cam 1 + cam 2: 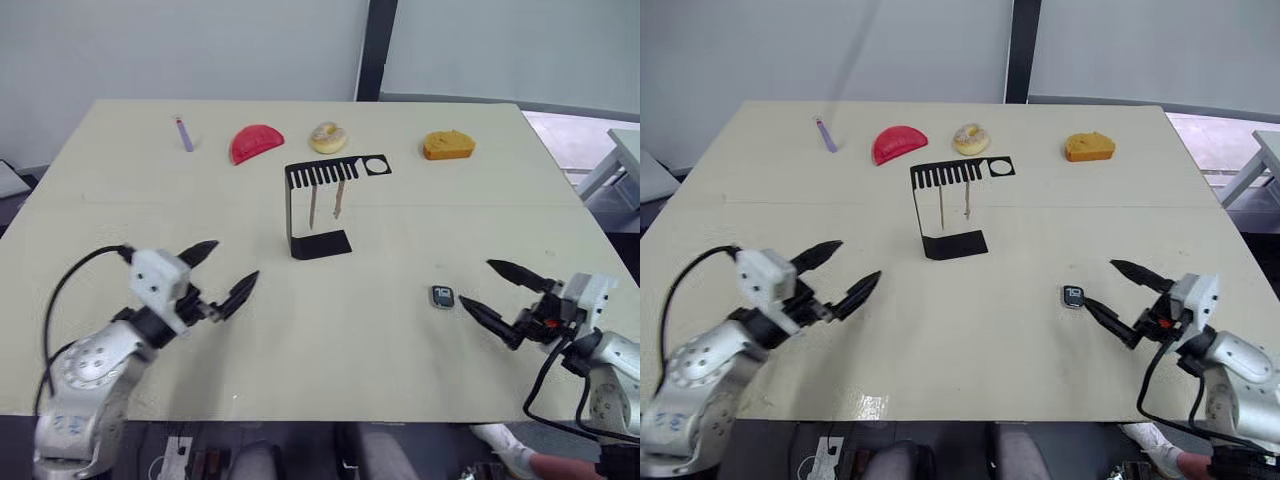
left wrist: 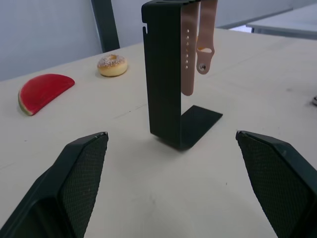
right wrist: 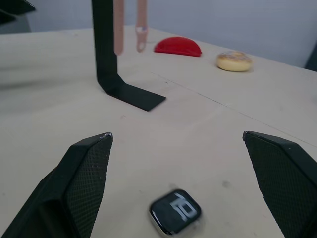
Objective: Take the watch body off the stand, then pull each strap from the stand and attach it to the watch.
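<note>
Left eye view: the watch body (image 1: 442,297) already lies on the table (image 1: 120,200), off the stand (image 1: 322,205), to the stand's near right. Both straps (image 1: 327,202) hang from the stand's top plate, so pulling and attaching remain. The right gripper (image 1: 492,292) sits just right of the watch, jaws wide, empty. The left gripper (image 1: 222,272), near left, is also wide and empty.

watch body (image 1: 442,296) lies right of the stand (image 1: 322,244), 2 straps (image 1: 326,202) hanging.

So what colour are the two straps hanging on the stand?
Pale pinkish-beige. The straps hang from the black stand, clearest in the left wrist view.
</note>
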Controlling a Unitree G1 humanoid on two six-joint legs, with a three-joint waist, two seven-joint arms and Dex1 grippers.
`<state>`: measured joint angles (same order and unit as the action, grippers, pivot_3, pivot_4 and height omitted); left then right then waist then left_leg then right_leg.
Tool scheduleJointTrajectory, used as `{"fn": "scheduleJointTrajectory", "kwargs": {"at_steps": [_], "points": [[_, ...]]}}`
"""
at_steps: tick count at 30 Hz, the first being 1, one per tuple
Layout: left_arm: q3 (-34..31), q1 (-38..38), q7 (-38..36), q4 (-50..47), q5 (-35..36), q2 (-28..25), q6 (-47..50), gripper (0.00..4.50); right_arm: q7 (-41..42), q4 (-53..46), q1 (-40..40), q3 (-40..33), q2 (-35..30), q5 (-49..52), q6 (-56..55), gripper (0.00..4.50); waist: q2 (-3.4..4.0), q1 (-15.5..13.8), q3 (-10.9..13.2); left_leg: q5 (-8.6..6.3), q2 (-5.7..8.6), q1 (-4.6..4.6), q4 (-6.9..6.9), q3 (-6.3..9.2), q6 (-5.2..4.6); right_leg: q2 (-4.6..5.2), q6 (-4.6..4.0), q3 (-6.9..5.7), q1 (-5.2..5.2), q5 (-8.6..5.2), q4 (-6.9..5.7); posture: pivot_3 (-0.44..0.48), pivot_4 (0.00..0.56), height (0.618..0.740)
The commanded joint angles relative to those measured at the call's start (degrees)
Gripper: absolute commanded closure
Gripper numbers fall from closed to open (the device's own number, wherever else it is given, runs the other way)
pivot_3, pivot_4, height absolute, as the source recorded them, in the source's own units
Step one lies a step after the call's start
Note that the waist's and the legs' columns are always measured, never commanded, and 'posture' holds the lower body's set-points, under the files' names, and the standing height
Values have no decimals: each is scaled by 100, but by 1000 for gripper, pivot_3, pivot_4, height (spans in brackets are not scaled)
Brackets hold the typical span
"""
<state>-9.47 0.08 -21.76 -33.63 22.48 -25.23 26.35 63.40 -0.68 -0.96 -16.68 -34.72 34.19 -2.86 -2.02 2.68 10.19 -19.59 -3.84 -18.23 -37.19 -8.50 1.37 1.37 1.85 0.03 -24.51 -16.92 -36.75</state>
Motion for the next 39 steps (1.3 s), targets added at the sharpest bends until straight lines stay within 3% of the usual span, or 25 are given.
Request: {"fn": "scheduleJointTrajectory", "kwargs": {"at_steps": [1,9,22,39], "points": [[522,-406,820,4,-519,509,166,0,-80,-517,-158,162,83,205,270,33,0,-16,0,0,1,0,-3,-1,-1,1,1,1,1,0,0,0,150,740],[1176,-1031,1526,896,-1347,1381,-137,0,-60,-759,-348,451,311,144,415,33,-1,-102,0,0,0,1,-11,-2,-2,-6,1,3,-3,0,-1,0,150,740],[1237,-1909,1816,2083,-1792,1989,-626,0,-343,-1124,-611,815,453,39,675,33,-1,-111,0,2,1,2,-20,0,-5,-3,2,-1,-7,0,-3,0,150,740],[1261,-2307,2824,2457,-2391,2770,-809,0,-586,-1428,-538,905,488,115,998,33,-3,-117,1,2,2,-2,-17,0,-7,-2,4,-2,-7,1,1,0,150,740]]}}
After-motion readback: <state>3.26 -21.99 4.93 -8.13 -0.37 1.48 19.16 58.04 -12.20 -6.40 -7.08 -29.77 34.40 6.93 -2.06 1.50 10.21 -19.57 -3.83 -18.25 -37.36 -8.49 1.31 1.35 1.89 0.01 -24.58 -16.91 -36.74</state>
